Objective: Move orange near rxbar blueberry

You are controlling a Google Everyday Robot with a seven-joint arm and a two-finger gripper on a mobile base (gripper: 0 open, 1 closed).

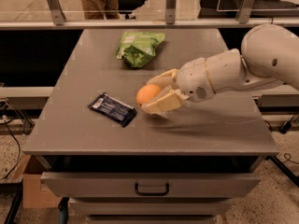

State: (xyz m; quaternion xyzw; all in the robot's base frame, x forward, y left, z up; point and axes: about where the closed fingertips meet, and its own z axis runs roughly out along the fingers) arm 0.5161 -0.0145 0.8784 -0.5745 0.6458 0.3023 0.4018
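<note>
My gripper [154, 93] reaches in from the right over the middle of the grey table [219, 129]. Its two pale fingers are shut on the orange [148, 94], a round bright orange fruit, held just above the tabletop. The rxbar blueberry [112, 108], a flat dark blue wrapper with a white end, lies on the table just left of the orange, a short gap away.
A light green snack bag [139, 47] lies at the back of the table. A railing and a person's legs stand behind the table. Drawers with a handle [152, 189] sit below the front edge. A cardboard box [32, 190] is on the floor at left.
</note>
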